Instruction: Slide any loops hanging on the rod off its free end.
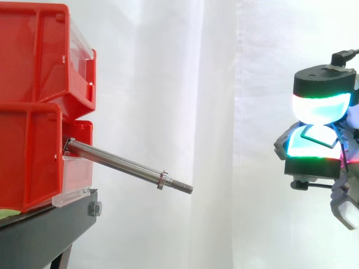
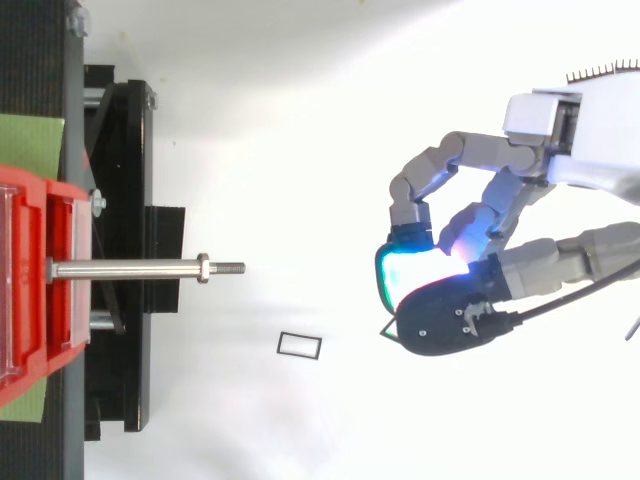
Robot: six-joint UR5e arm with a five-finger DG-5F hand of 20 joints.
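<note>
Rod (image 1: 120,162) bare, sloping down; black rectangular loop (image 2: 299,345) loose; second loop (image 1: 321,136) in fingers (image 1: 320,106).

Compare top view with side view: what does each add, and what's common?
Top view adds: a small black rectangular loop lying free on the white surface, off the rod, between its tip and the hand.

Side view adds: the red plastic bins stacked one on the other, the rod sloping down toward its free end, and the outline of a thin dark-edged rectangular frame pinched between the hand's glowing pads.

Shared: the bare steel rod with its hex nut and threaded tip, no loop on it, and the hand well clear of it.
</note>
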